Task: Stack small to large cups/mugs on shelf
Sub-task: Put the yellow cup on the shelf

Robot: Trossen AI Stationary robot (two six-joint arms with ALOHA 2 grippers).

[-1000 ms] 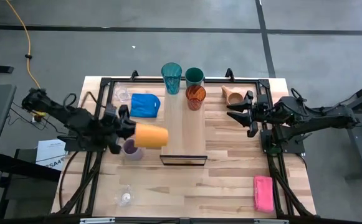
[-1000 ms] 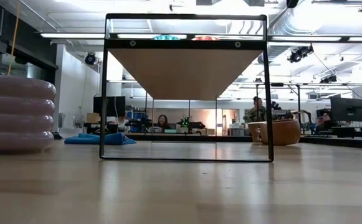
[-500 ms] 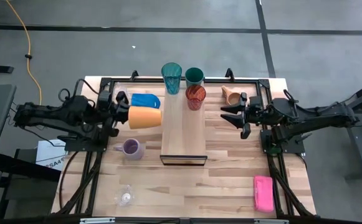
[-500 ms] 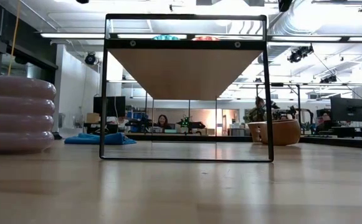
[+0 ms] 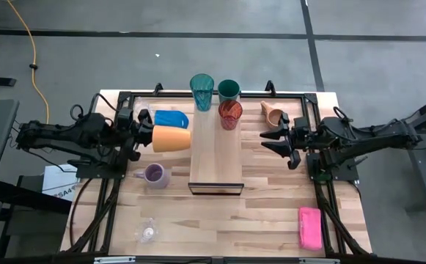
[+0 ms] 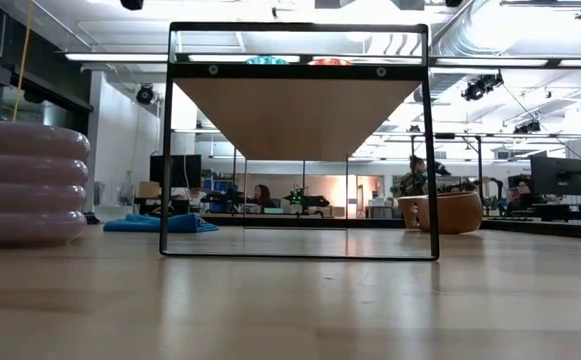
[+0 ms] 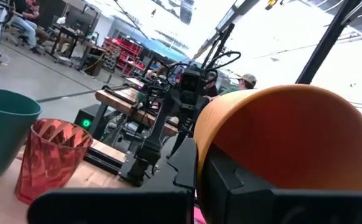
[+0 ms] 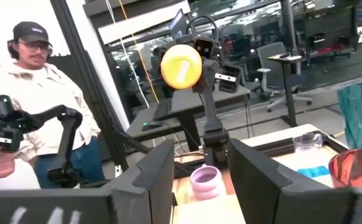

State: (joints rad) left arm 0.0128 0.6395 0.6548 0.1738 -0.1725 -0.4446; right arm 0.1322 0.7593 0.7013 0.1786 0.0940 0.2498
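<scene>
beside shelf (image 5: 215,150), sideways orange cup (image 5: 171,138) points right.

- A blue cloth (image 5: 171,117) lies on the slatted wooden tabletop (image 5: 271,220), left of centre toward the far edge.
- A pink sponge (image 5: 309,226) sits at the near right corner.
- A yellow cable (image 5: 31,44) trails across the grey floor, far left.
- A person (image 8: 34,106) in a cap and light jacket stands beyond the table.
</scene>
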